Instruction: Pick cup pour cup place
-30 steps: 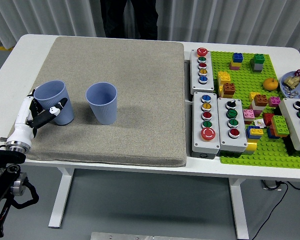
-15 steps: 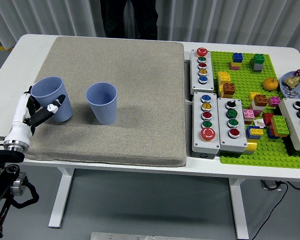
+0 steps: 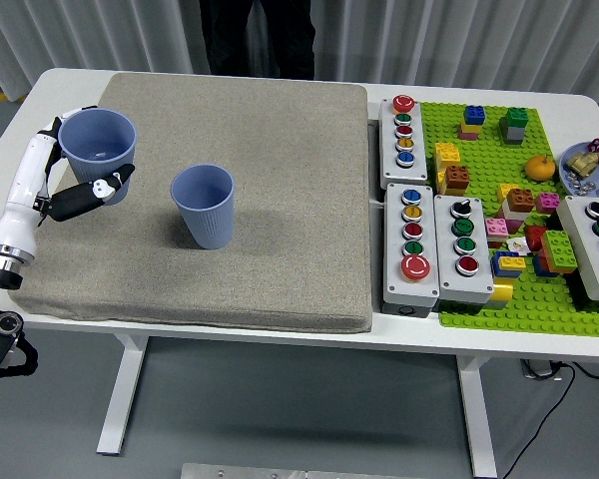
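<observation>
The left hand point(image 3: 80, 190) grips a blue cup point(image 3: 98, 152), its fingers wrapped round the lower wall, and holds it upright and clear of the grey mat point(image 3: 270, 130), out over the mat's left edge. The right hand is not in view.

As a judgement of progress: the pick looks done, since the cup hangs off the surface in a firm hold. The pour has not begun, because the held cup shows no tilt and its mouth faces up. The placing is also left. What the cup holds, if anything, is too dim to tell.

From largest to smallest: the white table point(image 3: 40, 90) carries the mat across its left and middle, and the mat is bare but for the second blue cup point(image 3: 204, 205), which stands upright near its left-centre, to the right of the held cup and a little nearer the camera. The two cups are apart, with open mat between them, so there is room to bring the held one across and tip it over the standing one.

Behind and to the right of the standing cup the mat is wide open. The tight side is the left, where the hand sits near the table's edge. The button boxes point(image 3: 411, 235) and the green brick board point(image 3: 519, 299) lie well apart on the right, out of the way. A person point(image 3: 258, 35) stands at the far side, hands unseen.
</observation>
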### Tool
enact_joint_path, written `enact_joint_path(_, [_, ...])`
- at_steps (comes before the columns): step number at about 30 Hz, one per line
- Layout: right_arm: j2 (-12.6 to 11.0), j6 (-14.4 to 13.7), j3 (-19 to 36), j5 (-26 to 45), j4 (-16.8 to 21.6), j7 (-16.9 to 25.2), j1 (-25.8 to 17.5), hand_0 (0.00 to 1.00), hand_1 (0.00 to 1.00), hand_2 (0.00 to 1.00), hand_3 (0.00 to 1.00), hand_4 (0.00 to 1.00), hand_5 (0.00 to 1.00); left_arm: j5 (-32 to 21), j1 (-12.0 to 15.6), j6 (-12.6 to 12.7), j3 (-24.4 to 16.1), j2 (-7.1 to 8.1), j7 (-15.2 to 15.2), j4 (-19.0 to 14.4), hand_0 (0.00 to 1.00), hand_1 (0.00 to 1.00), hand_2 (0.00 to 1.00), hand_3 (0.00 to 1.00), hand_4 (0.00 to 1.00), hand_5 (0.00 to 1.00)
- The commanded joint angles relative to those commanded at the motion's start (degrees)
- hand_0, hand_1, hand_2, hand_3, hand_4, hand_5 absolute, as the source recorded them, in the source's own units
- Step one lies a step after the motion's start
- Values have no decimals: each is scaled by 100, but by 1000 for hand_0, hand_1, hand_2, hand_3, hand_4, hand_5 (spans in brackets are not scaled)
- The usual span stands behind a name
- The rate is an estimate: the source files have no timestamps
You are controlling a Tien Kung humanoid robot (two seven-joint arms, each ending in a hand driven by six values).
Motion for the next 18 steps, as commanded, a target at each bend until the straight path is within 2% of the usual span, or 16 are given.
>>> enact_joint_path(7, [-18,-8,-25,38,0,4,1,743,711,732,645,213,431,836,-169,-31,217,253,74,-141,373,507,703,712,641,51])
enact_joint_path(13, [-28,-14,-44,87,0,15,5,742,712,732,646,215,432,1562,-297,25,361,356,119,-203,374,511,705,710,636,46])
enact_joint_path(18, [-35,-21,-58,136,0,24,17,742,711,732,646,216,430,2153,-495,113,631,574,143,-225,383,512,702,708,635,47])
